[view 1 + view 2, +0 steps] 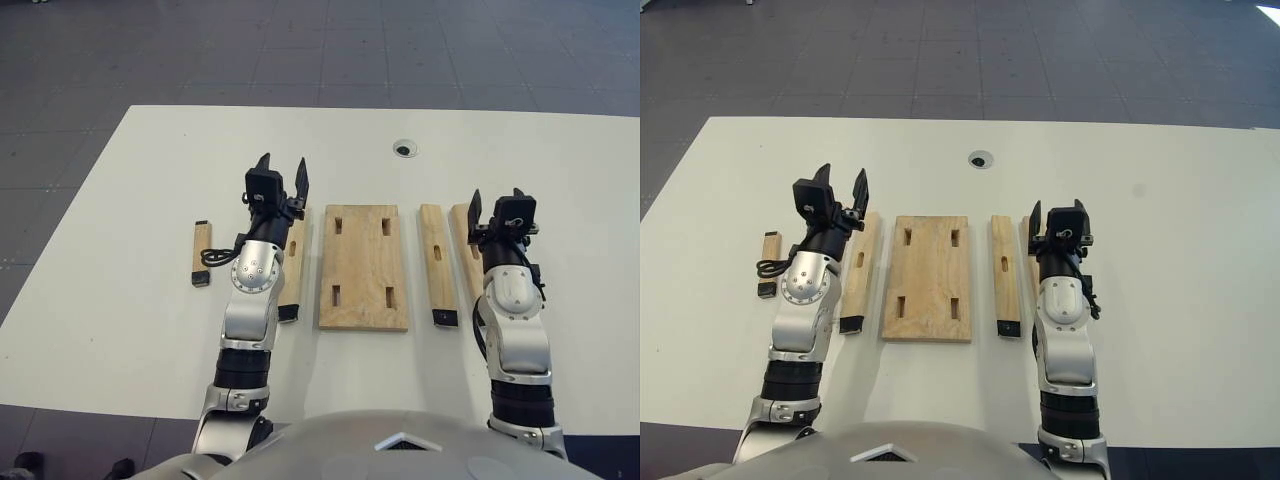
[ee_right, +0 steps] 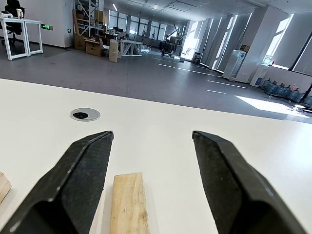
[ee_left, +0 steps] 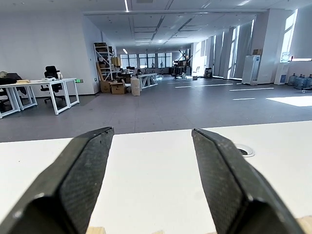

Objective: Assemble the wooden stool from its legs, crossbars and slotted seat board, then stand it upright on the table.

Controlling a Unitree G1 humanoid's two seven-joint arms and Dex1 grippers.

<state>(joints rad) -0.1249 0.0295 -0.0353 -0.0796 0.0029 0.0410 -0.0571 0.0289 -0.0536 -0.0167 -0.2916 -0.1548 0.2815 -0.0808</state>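
The slotted seat board (image 1: 364, 265) lies flat in the middle of the white table (image 1: 150, 180). A short crossbar (image 1: 201, 252) with a black end lies at the far left. One leg (image 1: 293, 268) lies just left of the board, partly under my left arm. My left gripper (image 1: 282, 180) hovers open over its far end. Right of the board lies another leg (image 1: 436, 262). A further wooden piece (image 2: 129, 202) lies beneath my open right gripper (image 1: 497, 205), between its fingers (image 2: 83, 175). Neither gripper holds anything.
A round cable grommet (image 1: 404, 149) sits in the table beyond the board. Bare tabletop stretches out past the parts and to both sides. Beyond the table's far edge (image 1: 380, 108) is dark floor.
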